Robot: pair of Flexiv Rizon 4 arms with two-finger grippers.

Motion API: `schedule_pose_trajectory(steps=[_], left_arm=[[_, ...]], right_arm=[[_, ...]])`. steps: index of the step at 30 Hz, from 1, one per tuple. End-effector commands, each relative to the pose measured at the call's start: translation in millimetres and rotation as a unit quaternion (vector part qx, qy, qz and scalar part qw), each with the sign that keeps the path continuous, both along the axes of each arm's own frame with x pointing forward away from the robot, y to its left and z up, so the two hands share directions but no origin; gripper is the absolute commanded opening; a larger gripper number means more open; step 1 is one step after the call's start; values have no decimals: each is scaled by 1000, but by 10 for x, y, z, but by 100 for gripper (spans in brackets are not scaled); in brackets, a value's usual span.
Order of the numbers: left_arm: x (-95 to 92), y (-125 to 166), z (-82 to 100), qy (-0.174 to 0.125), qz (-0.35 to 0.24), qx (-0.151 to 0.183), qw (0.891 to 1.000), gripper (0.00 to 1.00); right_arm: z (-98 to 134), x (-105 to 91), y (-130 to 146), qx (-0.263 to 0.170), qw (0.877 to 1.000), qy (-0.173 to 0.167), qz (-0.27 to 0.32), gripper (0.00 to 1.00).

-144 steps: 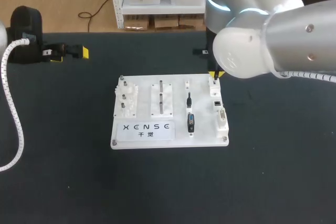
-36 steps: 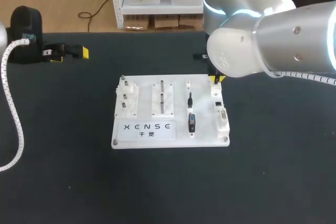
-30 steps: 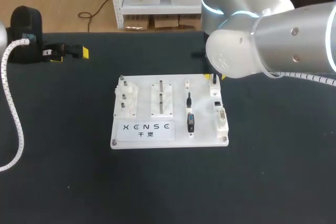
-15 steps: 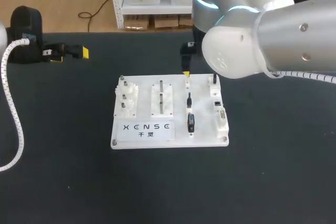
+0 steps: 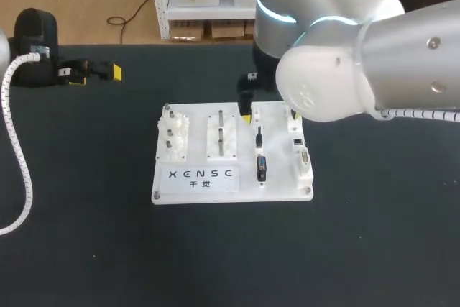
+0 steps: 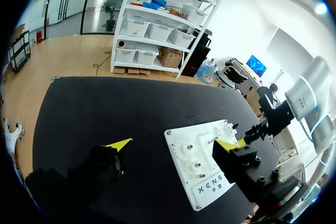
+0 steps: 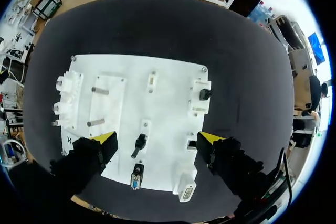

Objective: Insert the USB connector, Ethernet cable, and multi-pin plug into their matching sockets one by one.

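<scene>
1. Table [image 5: 86, 235]: black matte top. It carries the white board [image 5: 277, 170] near its middle.
2. Tiered block [image 5: 172, 138]: white, with short upright posts, at 9 o'clock from the board's centre, along its edge.
3. Pin plate [image 5: 221, 138]: white and oblong, bearing two upright metal pins one behind the other, at 11 o'clock, just beside item 2.
4. Label plate [image 5: 200, 177]: white with dark lettering, lying flat at 8 o'clock.
5. Corner screws [image 5: 155, 195]: small and metal, seen at 7, 10 and 5 o'clock.
6. Pale speck [image 5: 93, 255]: on the table at 8 o'clock, well apart from the board.
</scene>
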State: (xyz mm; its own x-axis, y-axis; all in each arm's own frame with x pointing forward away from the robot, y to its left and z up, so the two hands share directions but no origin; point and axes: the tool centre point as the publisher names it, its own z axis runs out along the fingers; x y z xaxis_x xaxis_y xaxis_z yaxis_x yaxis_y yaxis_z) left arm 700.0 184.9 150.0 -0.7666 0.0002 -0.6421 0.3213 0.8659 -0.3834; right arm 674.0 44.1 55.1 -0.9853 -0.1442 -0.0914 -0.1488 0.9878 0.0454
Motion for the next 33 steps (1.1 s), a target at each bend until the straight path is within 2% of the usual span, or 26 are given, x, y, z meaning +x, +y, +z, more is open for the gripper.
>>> schedule_pose_trajectory(steps=[1, 9, 15, 20, 33], left_arm=[[0, 0, 0, 0, 0, 0, 1000, 100], [0, 0, 0, 0, 0, 0, 1000, 100], [0, 0, 0, 0, 0, 0, 1000, 100], [0, 0, 0, 0, 0, 0, 1000, 100], [0, 0, 0, 0, 0, 0, 1000, 100]], right_arm=[[-69, -47, 30, -1, 1000, 4, 4, 100], [-200, -90, 52, 13, 999, 13, 27, 100], [-274, -152, 69, 7, 999, 16, 32, 100], [-280, -193, 85, 8, 999, 5, 35, 100], [-280, -193, 85, 8, 999, 5, 35, 100]])
